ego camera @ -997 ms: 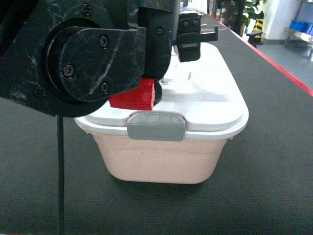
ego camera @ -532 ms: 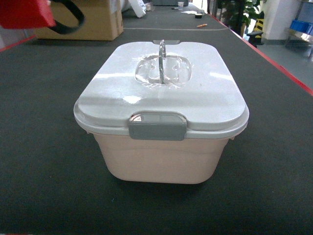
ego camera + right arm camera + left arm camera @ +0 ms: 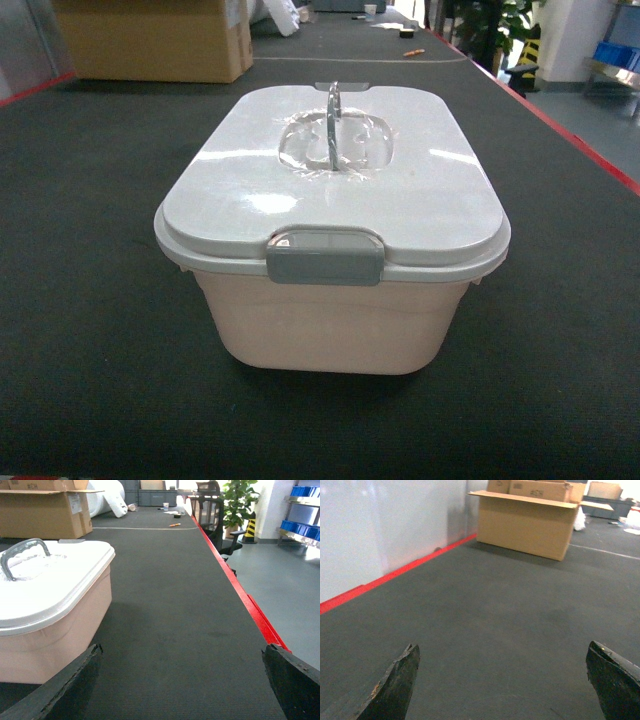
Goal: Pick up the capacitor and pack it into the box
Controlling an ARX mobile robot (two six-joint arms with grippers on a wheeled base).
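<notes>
You are looking at the box (image 3: 333, 250) sitting in the middle of the dark desk (image 3: 90, 330): a pale pink translucent tub with rounded corners, its white lid (image 3: 330, 175) lying closed on top. A grey handle (image 3: 333, 125) is standing upright in the lid's recessed centre, and a grey latch (image 3: 325, 256) is sitting against the near rim. The tub walls are showing nothing of the contents, and no capacitor is showing in any view.

In the right wrist view the box is cut off at the left edge. The right gripper (image 3: 185, 685) is hanging with its two dark fingertips spread wide apart, nothing between them. The left gripper (image 3: 505, 680) is likewise gaping wide over bare desk, facing a brown cardboard carton (image 3: 527, 522) well beyond it.
</notes>
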